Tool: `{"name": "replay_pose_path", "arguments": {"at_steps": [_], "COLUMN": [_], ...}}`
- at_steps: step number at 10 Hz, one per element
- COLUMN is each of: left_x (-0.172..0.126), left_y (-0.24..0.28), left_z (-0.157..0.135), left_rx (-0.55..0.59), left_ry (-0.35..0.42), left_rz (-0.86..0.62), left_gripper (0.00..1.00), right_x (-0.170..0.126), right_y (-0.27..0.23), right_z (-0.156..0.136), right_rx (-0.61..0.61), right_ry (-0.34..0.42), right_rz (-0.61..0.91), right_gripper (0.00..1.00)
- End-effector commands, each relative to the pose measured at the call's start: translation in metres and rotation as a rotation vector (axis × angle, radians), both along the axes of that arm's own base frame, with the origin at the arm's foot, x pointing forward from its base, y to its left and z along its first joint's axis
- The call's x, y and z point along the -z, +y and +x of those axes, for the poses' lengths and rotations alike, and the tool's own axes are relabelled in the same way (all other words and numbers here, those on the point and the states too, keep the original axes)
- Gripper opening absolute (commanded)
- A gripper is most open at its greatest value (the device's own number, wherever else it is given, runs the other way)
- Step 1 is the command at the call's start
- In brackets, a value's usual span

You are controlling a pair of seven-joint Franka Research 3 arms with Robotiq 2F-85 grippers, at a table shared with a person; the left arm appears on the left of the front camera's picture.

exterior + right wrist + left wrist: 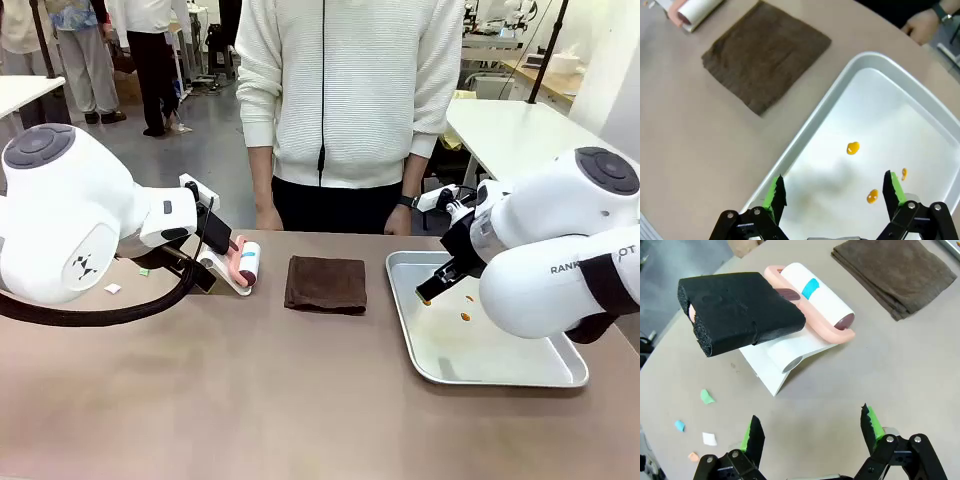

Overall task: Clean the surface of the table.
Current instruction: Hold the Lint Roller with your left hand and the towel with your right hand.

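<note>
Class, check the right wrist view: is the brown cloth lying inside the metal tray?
No, the folded brown cloth lies on the table beside the metal tray, apart from its rim.

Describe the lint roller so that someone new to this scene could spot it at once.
On the taupe-brown table, look left of the folded dark brown cloth lying near the far edge. The lint roller rests there on a white stand: a white roll in a pink frame, unlike the flat cloth and the steel tray.

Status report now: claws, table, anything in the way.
Both open: left claw above table beside lint roller, right claw above steel tray. Loose paper scraps near roller. Folded brown cloth mid-table.
</note>
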State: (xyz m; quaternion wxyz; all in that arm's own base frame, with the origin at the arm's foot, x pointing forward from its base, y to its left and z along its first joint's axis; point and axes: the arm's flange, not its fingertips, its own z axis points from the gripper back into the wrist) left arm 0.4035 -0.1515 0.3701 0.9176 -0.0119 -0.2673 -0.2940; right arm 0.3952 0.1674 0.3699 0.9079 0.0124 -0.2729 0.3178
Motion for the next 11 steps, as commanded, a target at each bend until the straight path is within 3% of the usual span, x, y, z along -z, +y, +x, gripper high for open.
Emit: {"name": "replay_pose_path", "arguments": {"at_steps": [1,11], "left_x": [-0.0001,-0.0001], "left_y": [0.0,0.0], "left_z": [0.0,0.0], "left_rx": [0.0,0.0], "left_ry": [0.0,0.0], "left_rz": [0.0,0.0], "left_gripper": [1.0,1.0], "right_x": [0.0,0.0], "right_y": [0.0,0.0], "right_z": [0.0,0.0], "right_rx": [0.0,0.0], "right_ry": [0.0,0.0], "right_rz": [0.0,0.0], "right_gripper": [1.0,1.0]}}
